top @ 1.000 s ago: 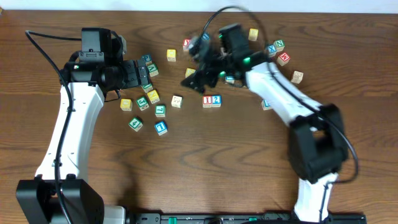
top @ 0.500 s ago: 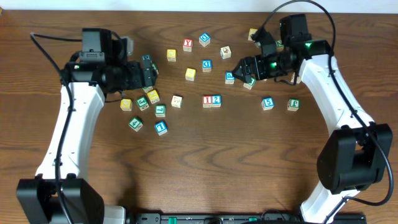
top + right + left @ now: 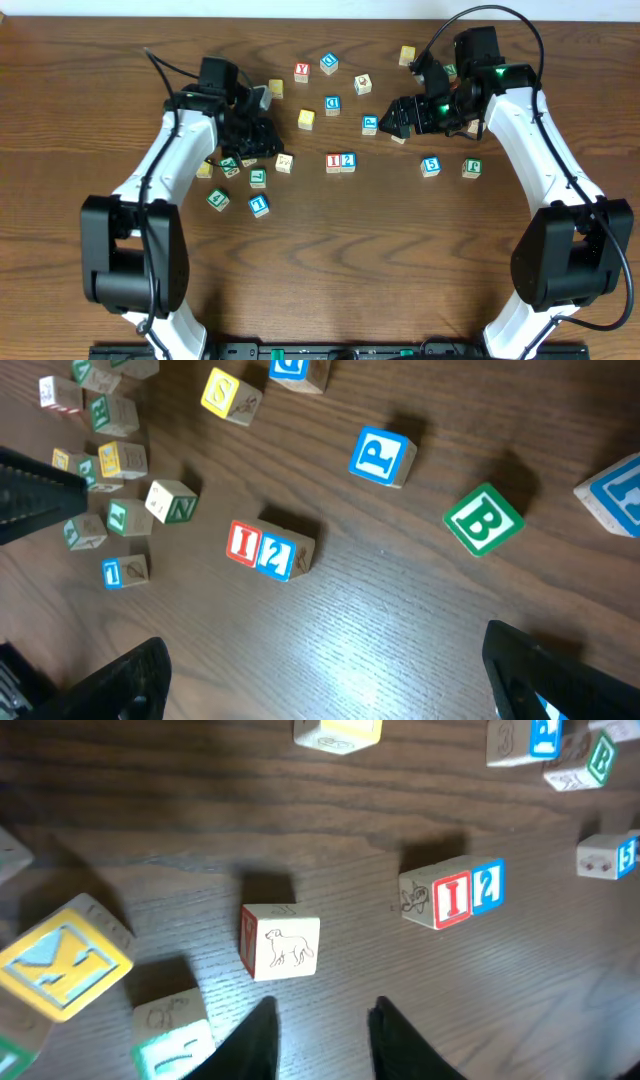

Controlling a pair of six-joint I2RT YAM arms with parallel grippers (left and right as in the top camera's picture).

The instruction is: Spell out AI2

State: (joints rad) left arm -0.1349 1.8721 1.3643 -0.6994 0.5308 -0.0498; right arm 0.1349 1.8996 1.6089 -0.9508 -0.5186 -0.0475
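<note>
Cubes together on table: I cube touching 2 cube, side by side. Left gripper narrow, empty, near animal-picture cube. Right gripper spread wide, empty, apart from both.

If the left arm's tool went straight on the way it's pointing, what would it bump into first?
Probably the cream block with an animal drawing, just ahead of the left tool; height is hard to judge.
</note>
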